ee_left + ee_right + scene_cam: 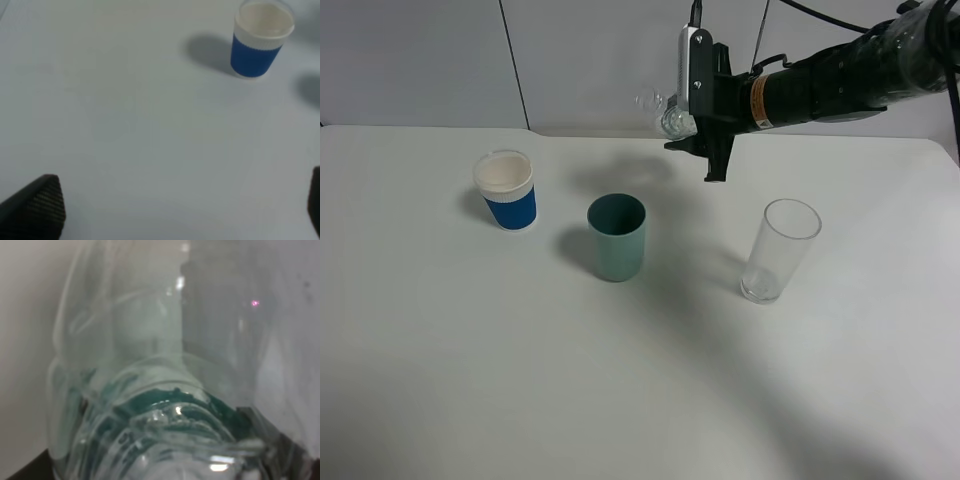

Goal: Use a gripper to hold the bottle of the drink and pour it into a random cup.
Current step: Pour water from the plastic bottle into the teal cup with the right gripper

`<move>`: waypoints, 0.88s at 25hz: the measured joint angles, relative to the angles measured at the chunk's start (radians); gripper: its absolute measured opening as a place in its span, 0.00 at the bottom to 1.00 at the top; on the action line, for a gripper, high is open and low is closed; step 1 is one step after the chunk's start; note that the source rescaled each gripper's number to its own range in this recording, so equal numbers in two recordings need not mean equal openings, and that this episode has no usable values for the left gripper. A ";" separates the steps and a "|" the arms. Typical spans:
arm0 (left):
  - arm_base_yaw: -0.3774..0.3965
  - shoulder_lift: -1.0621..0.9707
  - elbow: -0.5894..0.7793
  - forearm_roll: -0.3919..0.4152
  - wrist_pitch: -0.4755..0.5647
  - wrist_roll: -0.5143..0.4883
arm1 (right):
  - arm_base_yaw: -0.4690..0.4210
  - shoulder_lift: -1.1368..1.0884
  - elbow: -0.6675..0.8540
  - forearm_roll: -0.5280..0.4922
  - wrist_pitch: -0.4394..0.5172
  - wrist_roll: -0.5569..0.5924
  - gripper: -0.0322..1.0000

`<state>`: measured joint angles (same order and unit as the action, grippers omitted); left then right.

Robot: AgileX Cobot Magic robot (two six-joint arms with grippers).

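The bottle of the drink (663, 110), clear plastic, hangs in the air above the far middle of the table, tipped on its side with its neck pointing left. My right gripper (695, 125) is shut on it. Seen from the right wrist, the bottle (160, 390) fills the picture and the teal-green cup shows through the clear wall. The teal-green cup (617, 237) stands upright on the table, nearer the front than the bottle and a little to its left. My left gripper (175, 210) is open over bare table, with only its dark fingertips (37, 202) at the frame's edges.
A white cup with a blue sleeve (507, 190) stands left of the teal cup and also shows in the left wrist view as the same sleeved cup (260, 42). A tall clear glass (780, 250) stands at the right. The white table (520, 380) spreads toward the front.
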<state>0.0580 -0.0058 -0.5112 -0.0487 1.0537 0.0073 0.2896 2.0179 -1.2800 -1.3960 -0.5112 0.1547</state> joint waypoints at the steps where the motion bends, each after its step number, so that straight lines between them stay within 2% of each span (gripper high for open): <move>1: 0.000 0.000 0.000 0.000 0.000 0.000 | 0.010 0.000 0.000 0.000 0.005 -0.002 0.03; 13: 0.000 0.000 0.000 0.000 0.000 0.000 | 0.148 0.000 -0.029 0.018 0.179 -0.081 0.03; 22: 0.000 0.000 0.000 0.001 0.000 0.000 | 0.193 0.000 -0.033 0.020 0.204 -0.172 0.03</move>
<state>0.0580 -0.0058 -0.5112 -0.0476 1.0537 0.0073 0.4828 2.0179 -1.3126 -1.3761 -0.3068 -0.0174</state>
